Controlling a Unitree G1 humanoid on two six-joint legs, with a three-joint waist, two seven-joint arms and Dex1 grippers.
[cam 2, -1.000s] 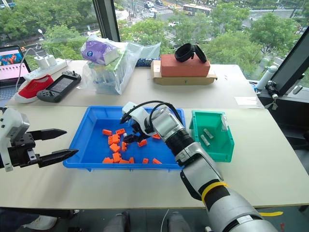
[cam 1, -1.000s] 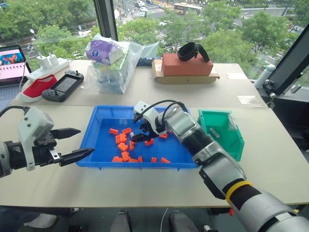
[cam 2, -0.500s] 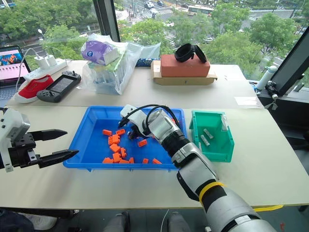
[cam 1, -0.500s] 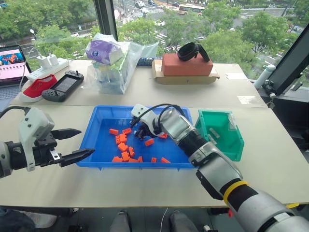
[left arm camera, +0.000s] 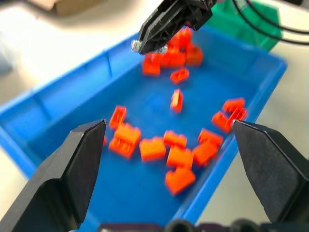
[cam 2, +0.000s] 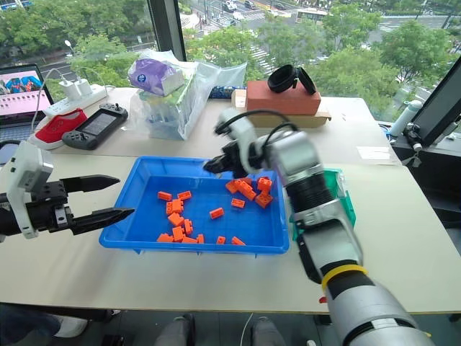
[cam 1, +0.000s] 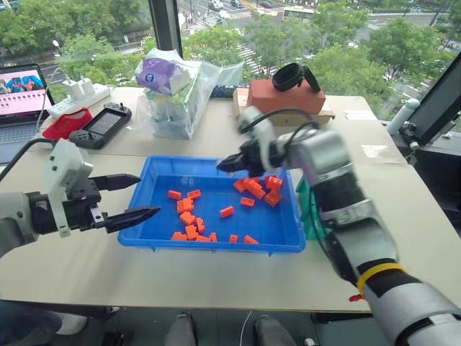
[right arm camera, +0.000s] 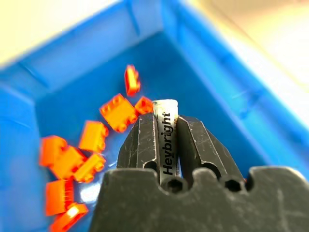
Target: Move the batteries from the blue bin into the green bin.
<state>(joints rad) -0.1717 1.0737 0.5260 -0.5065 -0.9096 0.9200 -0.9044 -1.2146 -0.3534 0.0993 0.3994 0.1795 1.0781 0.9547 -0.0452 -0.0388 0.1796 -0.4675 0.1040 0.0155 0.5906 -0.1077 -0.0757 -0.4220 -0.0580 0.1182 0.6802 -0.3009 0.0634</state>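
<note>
Though airborne, battery [right arm camera: 166,126] between hand's [right arm camera: 164,140] fingers.

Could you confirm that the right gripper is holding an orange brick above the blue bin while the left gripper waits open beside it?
Not quite: the right gripper is shut on a battery, not an orange brick, as the right wrist view shows. It is above the blue bin, and the left gripper does wait open beside it.

glossy plastic blue bin [cam 1: 284,234], matt black tool [right arm camera: 166,135]
</note>
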